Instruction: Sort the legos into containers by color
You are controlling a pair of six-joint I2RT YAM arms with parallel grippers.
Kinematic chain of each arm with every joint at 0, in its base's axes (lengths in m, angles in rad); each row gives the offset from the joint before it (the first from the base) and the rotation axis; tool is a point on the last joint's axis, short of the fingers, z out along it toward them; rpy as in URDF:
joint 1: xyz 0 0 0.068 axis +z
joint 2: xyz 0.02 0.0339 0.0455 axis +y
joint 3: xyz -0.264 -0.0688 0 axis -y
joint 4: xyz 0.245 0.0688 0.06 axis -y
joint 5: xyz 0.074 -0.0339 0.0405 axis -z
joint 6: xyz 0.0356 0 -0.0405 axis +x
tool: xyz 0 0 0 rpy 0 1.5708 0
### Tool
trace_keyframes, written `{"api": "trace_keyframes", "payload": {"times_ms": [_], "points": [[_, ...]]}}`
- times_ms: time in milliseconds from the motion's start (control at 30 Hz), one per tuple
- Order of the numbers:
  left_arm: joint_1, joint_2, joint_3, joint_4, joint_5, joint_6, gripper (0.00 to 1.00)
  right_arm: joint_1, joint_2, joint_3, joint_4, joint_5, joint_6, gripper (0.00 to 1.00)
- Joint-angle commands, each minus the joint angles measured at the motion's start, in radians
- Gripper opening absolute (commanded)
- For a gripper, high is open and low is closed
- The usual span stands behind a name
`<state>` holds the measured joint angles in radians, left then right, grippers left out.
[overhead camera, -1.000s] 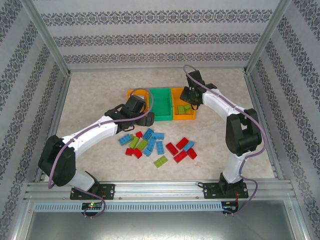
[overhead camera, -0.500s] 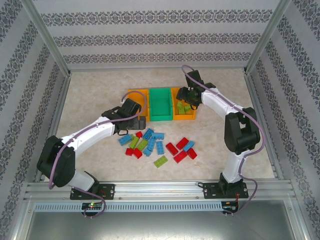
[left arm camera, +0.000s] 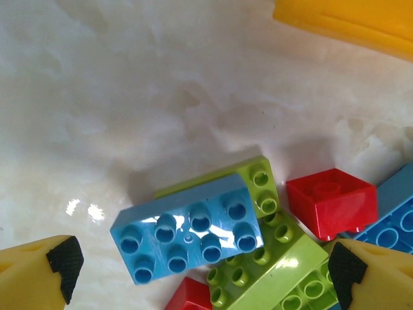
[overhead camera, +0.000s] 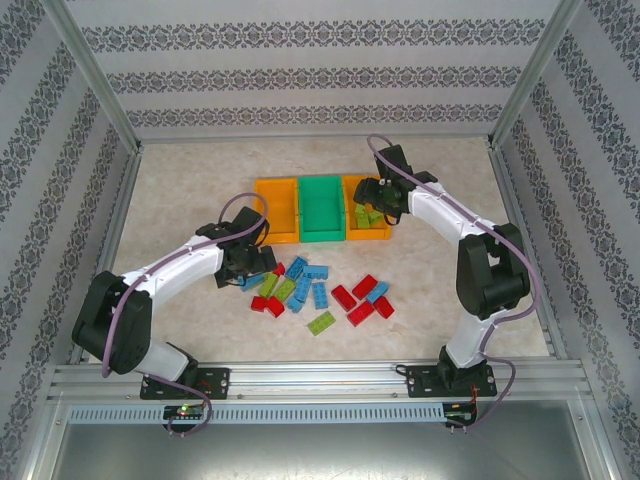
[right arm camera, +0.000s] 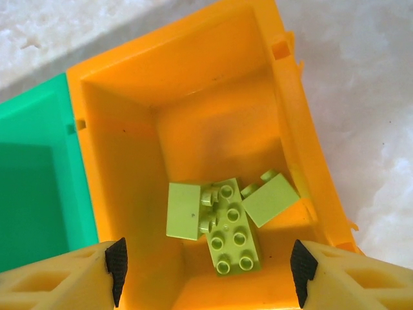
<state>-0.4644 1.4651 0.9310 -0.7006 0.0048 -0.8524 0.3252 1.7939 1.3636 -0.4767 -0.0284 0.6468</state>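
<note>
3 lime legos in R orange bin

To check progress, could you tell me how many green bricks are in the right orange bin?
3: a left brick, a studs-up middle brick, a tilted right brick; others may hide beneath.

We find the work surface to be a table with a pale beige, marble-patterned top, glossy enough that small glints of reflected light show on it in the left wrist view. Three upright panels enclose it, the back wall, left wall and right wall, each white with horizontal bands of grey ornamental pattern and joined at the corners by aluminium posts. Along the near edge we see a ribbed aluminium rail, a perforated strip just below it, and then a plain grey surface.
</note>
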Motion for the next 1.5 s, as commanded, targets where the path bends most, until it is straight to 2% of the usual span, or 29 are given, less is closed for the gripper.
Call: {"api": "trace_keyframes", "payload": {"times_ms": [0,300,767,1067,1467], "points": [[0.009,-0.019,-0.029,-0.040,0.036,-0.108,0.99,0.008,-0.037,-0.027,0.018,-0.014,-0.018,0.71],[0.028,-0.051,-0.093,0.030,0.049,-0.195,0.99,-0.012,-0.041,-0.064,0.051,-0.044,-0.023,0.71],[0.047,0.020,-0.083,0.092,0.065,-0.187,0.94,-0.025,-0.064,-0.098,0.063,-0.054,-0.030,0.71],[0.063,0.040,-0.073,0.131,0.060,-0.161,0.80,-0.024,-0.082,-0.106,0.055,-0.047,-0.034,0.71],[0.065,0.074,-0.076,0.148,0.081,-0.142,0.80,-0.042,-0.112,-0.127,0.053,-0.042,-0.030,0.71]]}}
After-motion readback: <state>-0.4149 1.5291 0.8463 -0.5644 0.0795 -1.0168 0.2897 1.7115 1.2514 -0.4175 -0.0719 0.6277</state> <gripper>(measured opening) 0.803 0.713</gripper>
